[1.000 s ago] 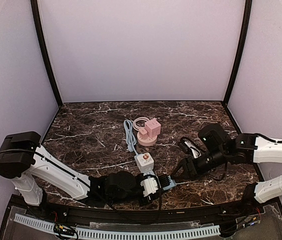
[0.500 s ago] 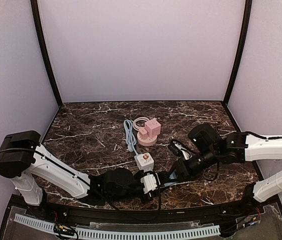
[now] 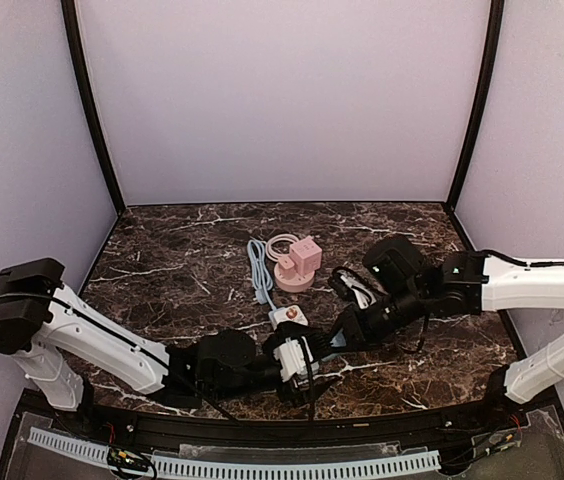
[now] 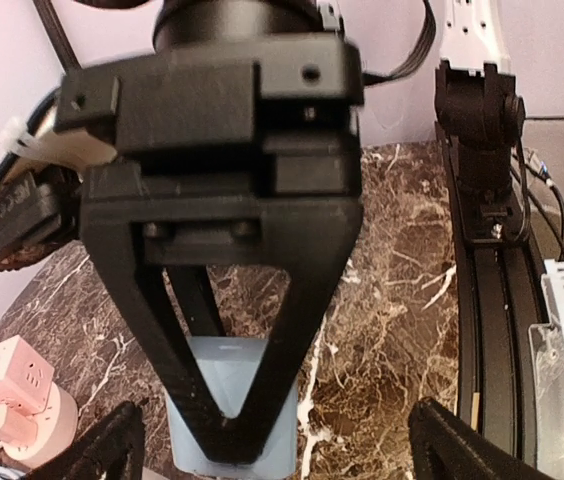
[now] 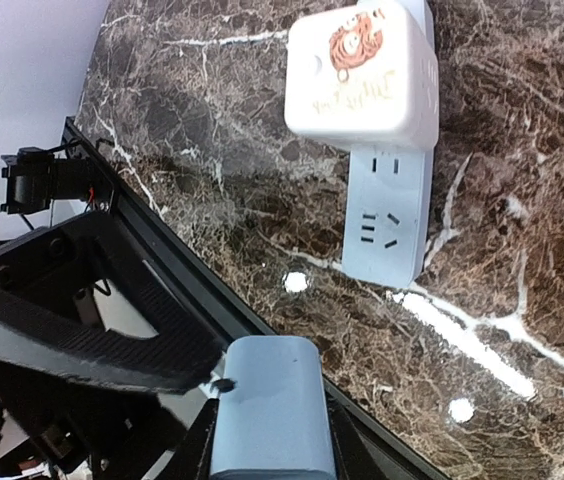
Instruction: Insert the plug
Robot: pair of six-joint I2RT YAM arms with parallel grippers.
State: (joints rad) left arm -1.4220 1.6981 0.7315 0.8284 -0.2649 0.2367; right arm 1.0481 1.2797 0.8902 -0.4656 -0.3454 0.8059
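Top view: left pincer (image 3: 300, 362) and right pincer (image 3: 340, 340) meet beside the white adapter (image 3: 289, 319). Left wrist: right pincer clamps the blue plug (image 4: 227, 375); left stands wide, clear of it. Right wrist: power strip (image 5: 387, 225) sockets lie apart from the plug; prongs unseen, misalignment could jam insertion

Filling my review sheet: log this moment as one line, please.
left pincer: open, either side of plug, not touching | right pincer: shut on plug | strip: sockets free beside white adapter | plug: not inserted
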